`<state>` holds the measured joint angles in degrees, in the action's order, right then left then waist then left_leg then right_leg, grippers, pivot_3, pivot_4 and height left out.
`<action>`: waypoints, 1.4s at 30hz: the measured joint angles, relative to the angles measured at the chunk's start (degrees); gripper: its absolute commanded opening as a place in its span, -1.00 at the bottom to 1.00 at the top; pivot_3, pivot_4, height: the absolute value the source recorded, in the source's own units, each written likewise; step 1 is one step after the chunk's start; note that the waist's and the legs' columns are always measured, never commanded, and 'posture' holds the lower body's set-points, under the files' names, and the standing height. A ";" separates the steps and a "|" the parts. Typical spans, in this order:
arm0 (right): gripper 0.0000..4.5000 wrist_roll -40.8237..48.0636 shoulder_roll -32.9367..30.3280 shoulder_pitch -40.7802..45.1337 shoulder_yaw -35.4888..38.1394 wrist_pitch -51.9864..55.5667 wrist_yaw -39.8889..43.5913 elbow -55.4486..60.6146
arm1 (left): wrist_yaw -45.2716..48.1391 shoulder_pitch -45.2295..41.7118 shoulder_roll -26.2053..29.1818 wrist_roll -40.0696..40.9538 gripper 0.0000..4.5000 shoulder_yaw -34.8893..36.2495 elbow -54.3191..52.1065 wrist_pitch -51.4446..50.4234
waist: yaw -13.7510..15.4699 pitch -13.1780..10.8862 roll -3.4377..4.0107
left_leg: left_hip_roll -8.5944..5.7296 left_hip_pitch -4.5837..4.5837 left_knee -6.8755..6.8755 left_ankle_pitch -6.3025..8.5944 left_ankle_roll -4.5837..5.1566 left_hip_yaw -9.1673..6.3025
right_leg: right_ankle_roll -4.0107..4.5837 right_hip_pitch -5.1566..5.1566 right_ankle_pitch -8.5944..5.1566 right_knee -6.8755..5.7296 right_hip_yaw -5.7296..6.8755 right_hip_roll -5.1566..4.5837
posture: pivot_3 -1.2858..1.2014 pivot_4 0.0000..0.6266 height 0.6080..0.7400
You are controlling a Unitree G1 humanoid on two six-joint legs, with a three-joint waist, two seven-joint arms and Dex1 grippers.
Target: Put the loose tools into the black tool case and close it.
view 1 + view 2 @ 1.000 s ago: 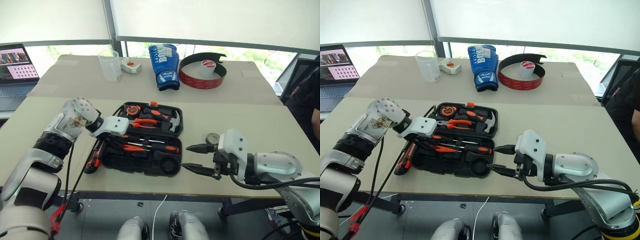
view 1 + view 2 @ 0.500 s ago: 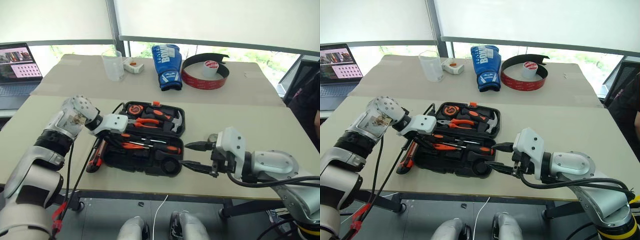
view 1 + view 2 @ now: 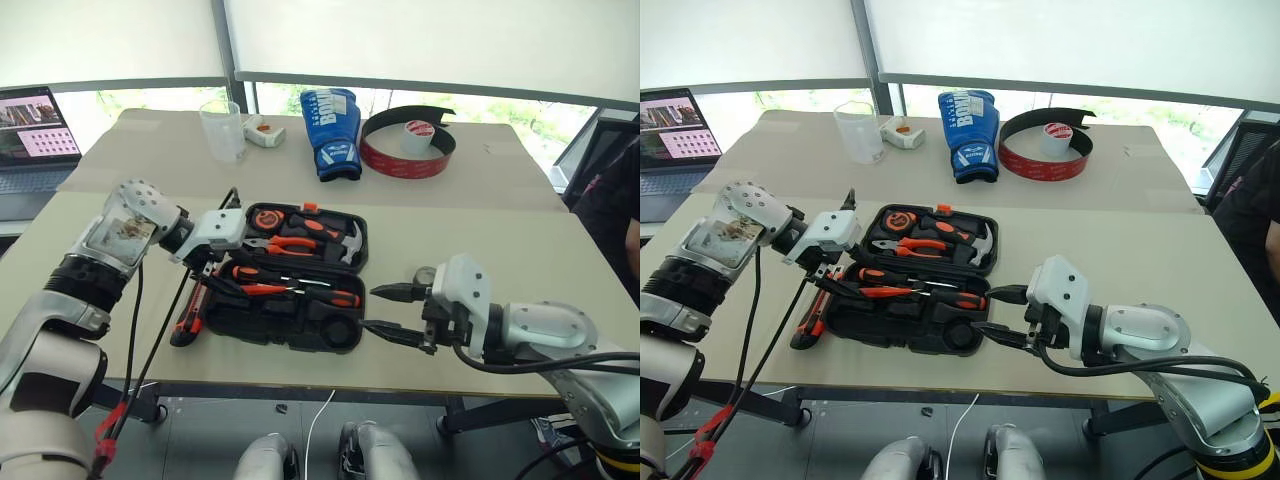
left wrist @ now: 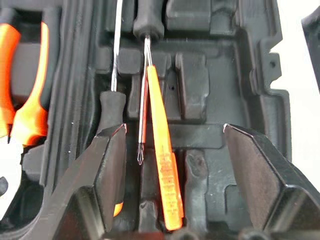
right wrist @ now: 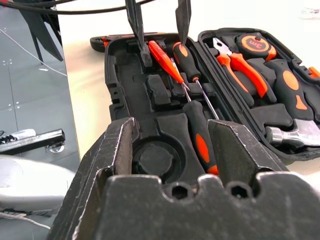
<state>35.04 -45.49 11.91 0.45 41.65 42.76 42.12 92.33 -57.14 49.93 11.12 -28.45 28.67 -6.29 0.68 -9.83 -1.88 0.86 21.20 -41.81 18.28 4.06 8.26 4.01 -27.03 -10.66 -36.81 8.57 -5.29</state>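
Your left gripper (image 3: 830, 283) hangs over the near-left part of the open case (image 3: 908, 330). Its jaws are wide apart and hold nothing. Right under them the thin orange screwdriver (image 4: 162, 172) lies in the case, next to two black-and-orange screwdrivers (image 3: 960, 298). It looks a bit crooked across the slots, so check that it sits flat before you go on.

Your right gripper (image 3: 398, 312) waits by the near-right corner of the case. Its jaws are wide open too, and empty.

The knife (image 3: 190, 312) is not in yet. It lies on the table (image 3: 470, 240), touching the left side of the case. I think that is your next pick. Come down on the middle of it with the left jaws along its sides, and squeeze only when both fingers are around it. Lift it straight up so it does not push the case.

A small round thing (image 3: 426, 276) sits on the table behind the right gripper. It may be the tape roll, but it is partly hidden.

The round hole (image 5: 155, 159) in the case is empty. Close the lid last.
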 measured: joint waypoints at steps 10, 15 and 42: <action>0.47 -0.33 0.00 0.12 -0.04 -0.01 0.58 -0.60 | -0.44 -0.73 -6.39 -5.52 -0.63 1.24 6.30 2.39 | -0.09 0.00 0.00 | -0.01 0.02 -0.01 0.00 0.00 0.01 | 0.00 0.00 0.00 0.01 0.01 0.04 | 0.03 -0.52 0.80; 0.47 -0.54 0.00 -0.83 -0.03 -0.01 0.46 -0.47 | -0.09 -1.45 -6.34 -6.62 -0.98 1.24 7.50 3.28 | -0.09 0.00 0.00 | -0.01 0.00 -0.01 0.00 0.00 0.00 | 0.00 0.00 0.00 -0.01 0.00 0.03 | 0.03 -0.52 0.80; 0.47 -0.87 0.00 -1.30 -0.03 -0.01 0.41 0.13 | -0.26 0.42 -8.21 -10.85 -0.98 6.05 8.32 5.54 | 0.00 0.00 0.00 | -0.01 0.00 -0.02 0.00 0.01 -0.01 | 0.00 0.00 0.00 0.00 0.01 0.00 | 0.03 -0.52 0.80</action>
<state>34.18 -45.49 10.62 0.42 41.64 43.17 42.25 92.07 -56.71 41.72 0.27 -22.40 36.99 -0.75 0.68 -9.83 -1.89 0.85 21.20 -41.83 18.28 4.07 8.26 4.01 -27.03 -10.65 -36.81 8.57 -5.29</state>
